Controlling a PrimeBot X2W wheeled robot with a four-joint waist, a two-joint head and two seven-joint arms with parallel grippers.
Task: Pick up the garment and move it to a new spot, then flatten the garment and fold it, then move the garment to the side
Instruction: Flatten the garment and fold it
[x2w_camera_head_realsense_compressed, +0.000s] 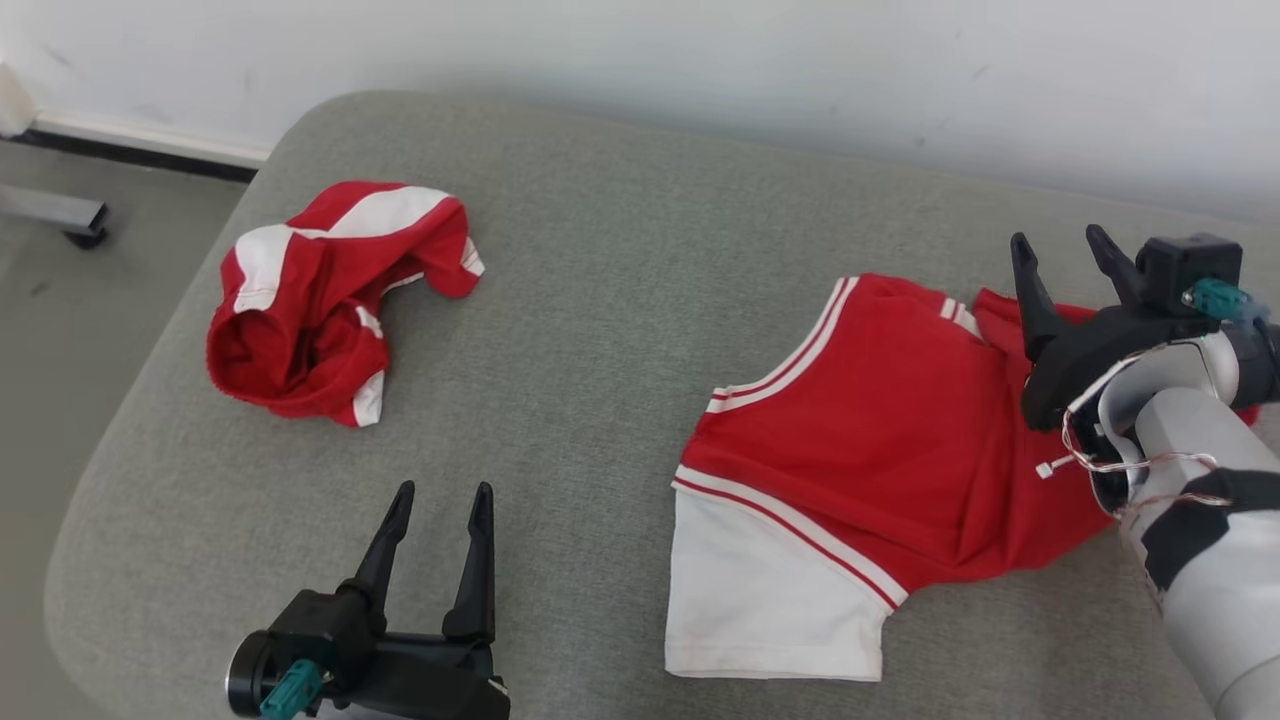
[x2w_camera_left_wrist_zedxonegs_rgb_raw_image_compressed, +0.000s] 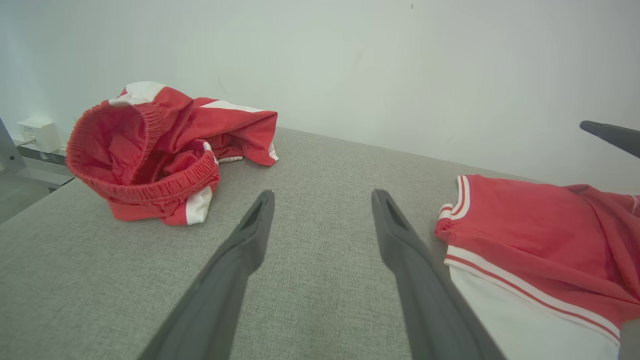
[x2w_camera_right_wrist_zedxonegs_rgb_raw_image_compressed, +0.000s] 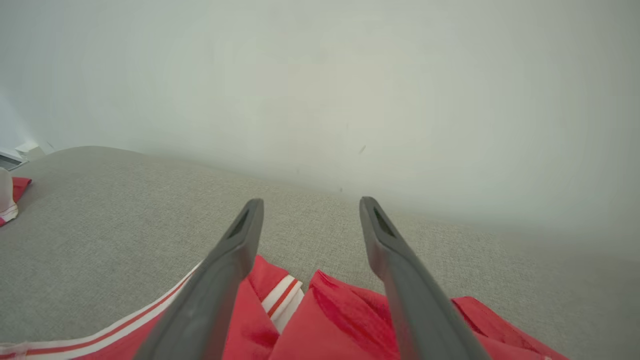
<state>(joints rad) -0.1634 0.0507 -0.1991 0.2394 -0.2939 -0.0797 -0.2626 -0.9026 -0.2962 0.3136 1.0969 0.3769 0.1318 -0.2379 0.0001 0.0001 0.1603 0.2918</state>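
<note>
Two red-and-white garments lie on the grey fabric cushion (x2w_camera_head_realsense_compressed: 600, 300): a loosely spread, rumpled shirt (x2w_camera_head_realsense_compressed: 880, 440) at the right and crumpled shorts (x2w_camera_head_realsense_compressed: 320, 300) well apart at the far left. Two pincers, both spread wide and empty: the left pincer (x2w_camera_head_realsense_compressed: 445, 490) over bare cushion, the right pincer (x2w_camera_head_realsense_compressed: 1057, 237) above the shirt's far edge. A white wall (x2w_camera_head_realsense_compressed: 700, 60) stands behind, grey floor (x2w_camera_head_realsense_compressed: 80, 300) to the left.

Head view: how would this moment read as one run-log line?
red shirt: lying on cushion | right tool: open over shirt | left tool: open, touching nothing | red shorts: crumpled, untouched
</note>
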